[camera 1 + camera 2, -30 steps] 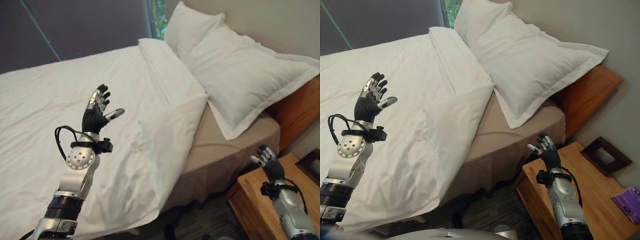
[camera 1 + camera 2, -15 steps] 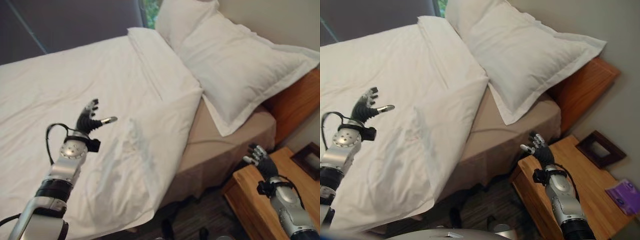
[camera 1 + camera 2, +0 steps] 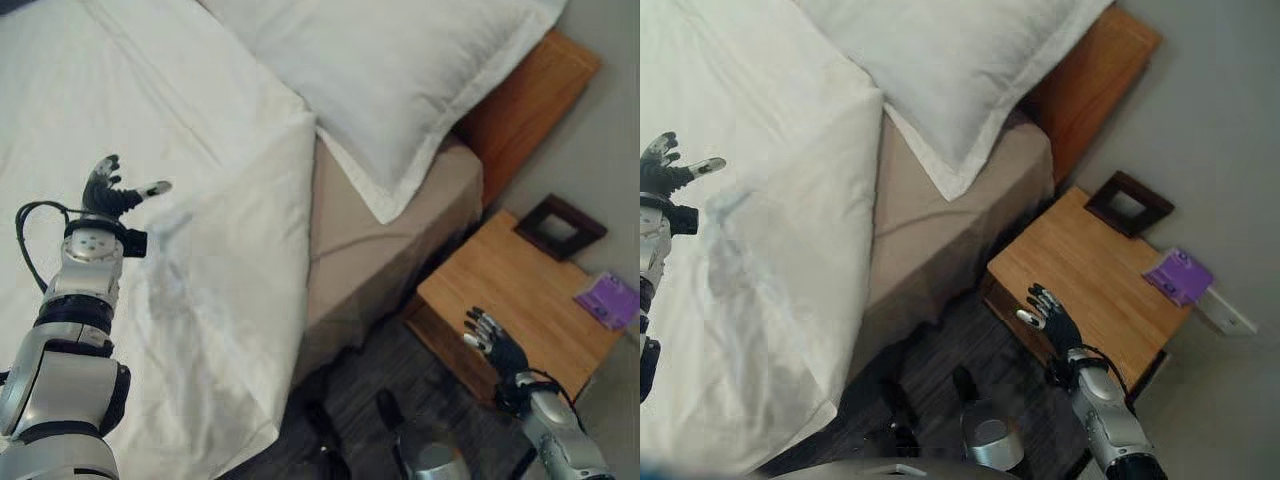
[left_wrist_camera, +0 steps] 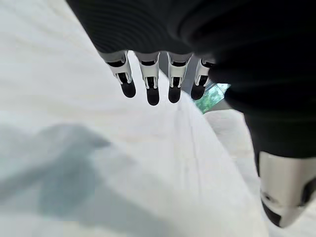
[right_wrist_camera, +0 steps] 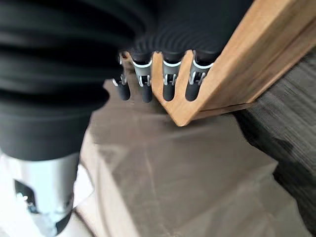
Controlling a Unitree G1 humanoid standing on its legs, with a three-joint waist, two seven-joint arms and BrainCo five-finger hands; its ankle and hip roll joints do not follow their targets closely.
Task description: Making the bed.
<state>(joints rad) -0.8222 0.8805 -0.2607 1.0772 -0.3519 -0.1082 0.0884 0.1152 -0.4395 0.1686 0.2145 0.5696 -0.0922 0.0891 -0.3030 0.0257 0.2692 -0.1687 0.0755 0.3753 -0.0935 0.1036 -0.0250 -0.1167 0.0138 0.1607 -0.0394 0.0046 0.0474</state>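
A bedroom with grey walls and dark flooring holds a bed beside a wooden nightstand. One white cotton duvet covers it, hanging off the side; it looks soft, light and likely to slide, best pinched at its hanging edge. One white pillow. Left hand hovers over the duvet, fingers spread; right hand open, empty, near the nightstand.

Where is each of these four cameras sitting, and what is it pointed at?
Left eye view: on the head, looking down at the bed; left hand over the white duvet, right hand by the wooden nightstand.
Right eye view: same scene from slightly aside, with the pillow.
Left wrist view: along its straight fingers to the duvet.
Right wrist view: along its fingers to the nightstand corner.
Both eyes share everything.
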